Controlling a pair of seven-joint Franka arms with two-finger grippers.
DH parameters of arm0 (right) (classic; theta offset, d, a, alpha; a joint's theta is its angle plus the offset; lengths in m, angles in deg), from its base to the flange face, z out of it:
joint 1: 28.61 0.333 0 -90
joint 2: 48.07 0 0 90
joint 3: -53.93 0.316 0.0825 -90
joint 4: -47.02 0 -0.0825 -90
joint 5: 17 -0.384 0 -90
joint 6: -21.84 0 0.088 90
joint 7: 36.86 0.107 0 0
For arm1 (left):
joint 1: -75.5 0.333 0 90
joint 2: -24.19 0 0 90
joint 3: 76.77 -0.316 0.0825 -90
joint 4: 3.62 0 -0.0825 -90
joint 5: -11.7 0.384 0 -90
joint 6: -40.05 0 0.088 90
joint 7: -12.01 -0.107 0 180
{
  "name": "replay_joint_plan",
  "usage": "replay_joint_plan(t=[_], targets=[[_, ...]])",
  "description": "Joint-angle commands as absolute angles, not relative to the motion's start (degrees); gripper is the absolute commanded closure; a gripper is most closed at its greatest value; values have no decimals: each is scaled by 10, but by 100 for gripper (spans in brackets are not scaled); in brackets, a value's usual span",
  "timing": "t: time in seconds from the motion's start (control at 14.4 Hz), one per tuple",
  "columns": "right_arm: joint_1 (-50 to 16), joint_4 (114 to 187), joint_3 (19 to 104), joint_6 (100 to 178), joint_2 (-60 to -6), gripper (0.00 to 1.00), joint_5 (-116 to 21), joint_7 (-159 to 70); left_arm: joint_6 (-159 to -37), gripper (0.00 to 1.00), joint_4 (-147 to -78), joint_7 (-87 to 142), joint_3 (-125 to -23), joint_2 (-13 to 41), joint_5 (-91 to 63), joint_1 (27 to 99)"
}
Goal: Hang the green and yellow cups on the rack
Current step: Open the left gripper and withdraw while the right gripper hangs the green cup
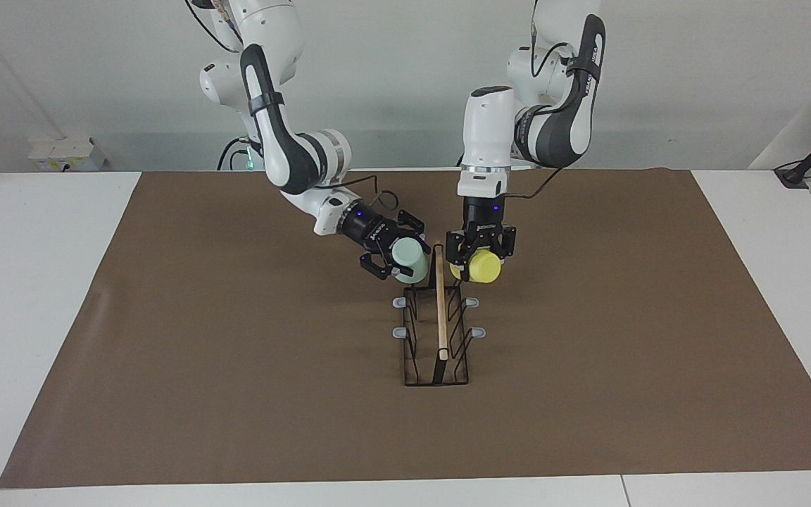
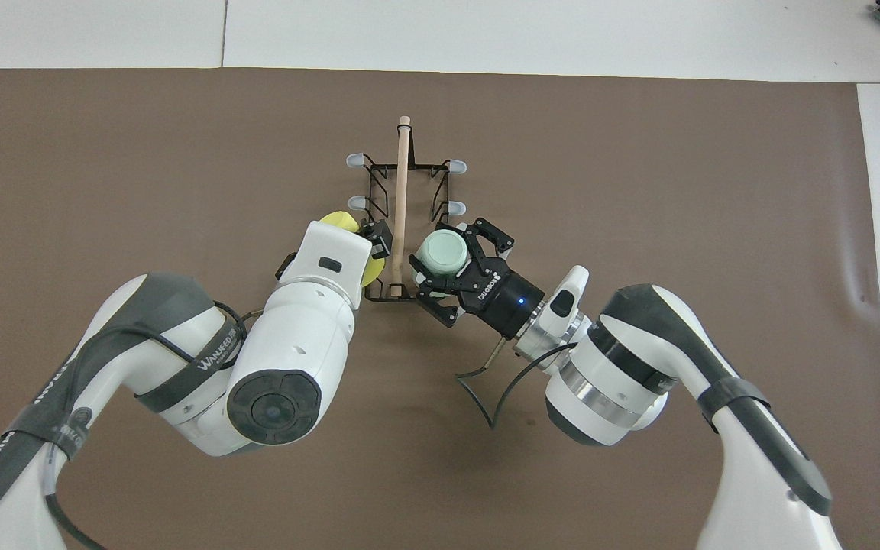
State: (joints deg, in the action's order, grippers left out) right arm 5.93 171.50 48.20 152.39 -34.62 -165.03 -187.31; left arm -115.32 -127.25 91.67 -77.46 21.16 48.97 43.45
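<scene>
Since both look light, stiff, slick plastic: left gripper (image 1: 476, 262) clamped on yellow cup (image 1: 483, 267) at rack's (image 1: 436, 352) 1 o'clock, right gripper (image 1: 398, 259) clamped on green cup (image 1: 410, 260) at 11. Best gripped across the sidewall, probably.

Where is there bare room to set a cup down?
Bare mat lies on both sides of the rack, toward each arm's end of the table. It is crowded at the rack's robot end: left claw holds the yellow cup, right claw the green cup.

The right tool (image 2: 448, 271) reads "ROBOTIQ" (upside down); a strap on the left arm (image 2: 207, 359) bears unclear lettering.
</scene>
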Motion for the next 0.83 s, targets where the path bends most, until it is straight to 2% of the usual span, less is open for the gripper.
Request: replay_joint_plan(t=[0.0,0.07,0.14,0.21,0.28,0.35,0.55,0.62,0.69,0.76], targets=[[67,1710,480,1505,-315,100,-1718,-1915,-1116,100,-1279,902,-778,227,465,409],[67,1712,480,1507,-315,100,-1718,-1916,-1104,100,-1280,902,-778,229,456,402],[68,1713,481,1507,-315,100,-1718,-1916,-1090,93,-1280,901,-778,230,455,396],[68,1716,480,1509,-315,100,-1718,-1916,-1088,73,-1279,901,-778,230,454,396],[67,1718,481,1513,-314,100,-1718,-1920,-1087,43,-1279,901,-778,231,454,396],[67,1721,481,1508,-309,100,-1718,-1923,-1083,0,-1278,900,-778,231,454,396],[67,1721,481,1510,-309,100,-1718,-1923,-1058,0,-1262,895,-778,229,454,396],[67,1721,481,1510,-309,85,-1718,-1924,-1055,0,-1255,895,-778,227,448,396],[67,1721,481,1513,-309,64,-1718,-1924,-1048,0,-1247,893,-778,225,438,396],[67,1718,481,1515,-308,9,-1717,-1923,-1039,0,-1239,877,-778,224,434,396]])
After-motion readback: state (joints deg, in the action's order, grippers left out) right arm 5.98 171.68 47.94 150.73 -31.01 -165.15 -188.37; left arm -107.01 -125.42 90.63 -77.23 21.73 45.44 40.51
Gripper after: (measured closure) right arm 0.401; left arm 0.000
